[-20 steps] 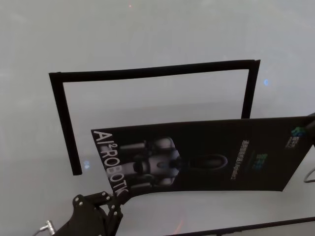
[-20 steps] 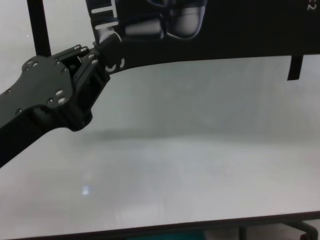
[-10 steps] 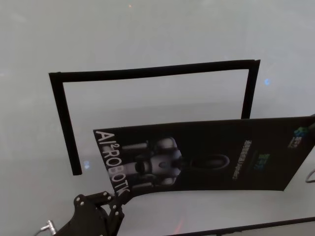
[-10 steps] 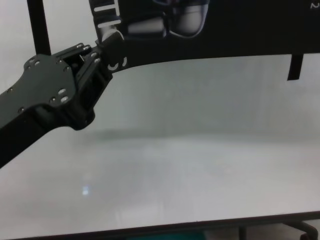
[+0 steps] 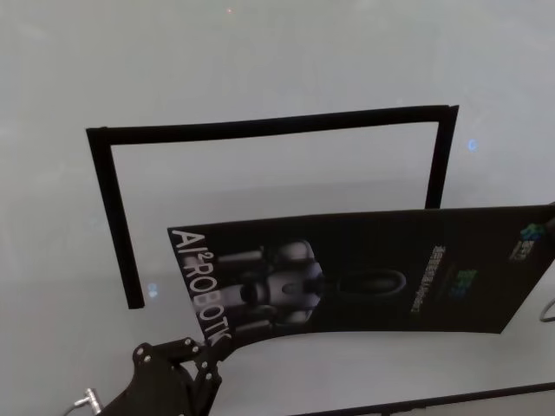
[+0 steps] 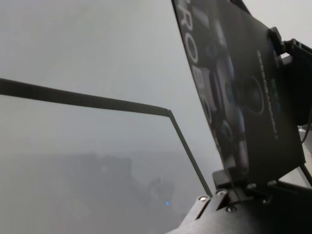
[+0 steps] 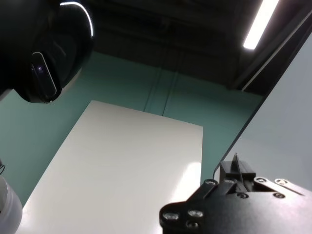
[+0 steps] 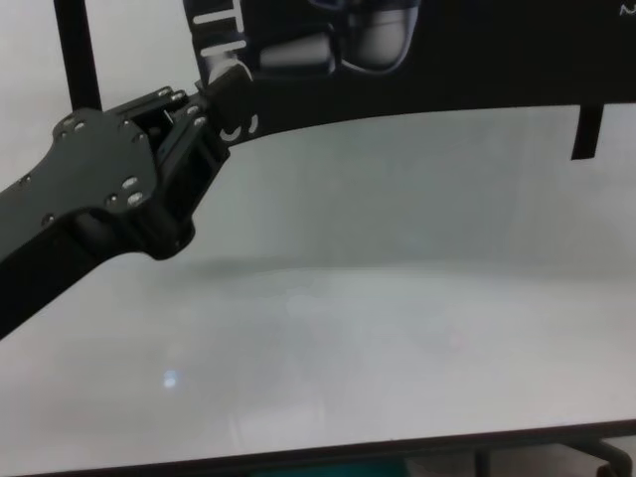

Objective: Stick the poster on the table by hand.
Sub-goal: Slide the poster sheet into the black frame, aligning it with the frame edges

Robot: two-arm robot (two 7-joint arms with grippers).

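The poster (image 5: 390, 269), black with a grey-white robot and white letters, hangs stretched between both grippers just above the white table (image 5: 260, 52). My left gripper (image 5: 206, 348) is shut on its near left corner, which shows clearly in the chest view (image 8: 214, 99). My right gripper (image 5: 548, 222) sits at the view's right edge, shut on the poster's right end. The left wrist view shows the poster (image 6: 243, 97) running from my left gripper (image 6: 229, 178) to the right gripper (image 6: 288, 48). In the right wrist view the right gripper (image 7: 235, 170) pinches a thin sheet edge.
Narrow black tape strips (image 5: 260, 128) mark three sides of a rectangle on the table, behind and partly under the poster. The table's dark front edge (image 8: 397, 447) runs along the near side. A cable (image 5: 546, 308) loops at the far right.
The poster and both grippers have shifted slightly to the right and away from me. Both grips are unchanged.
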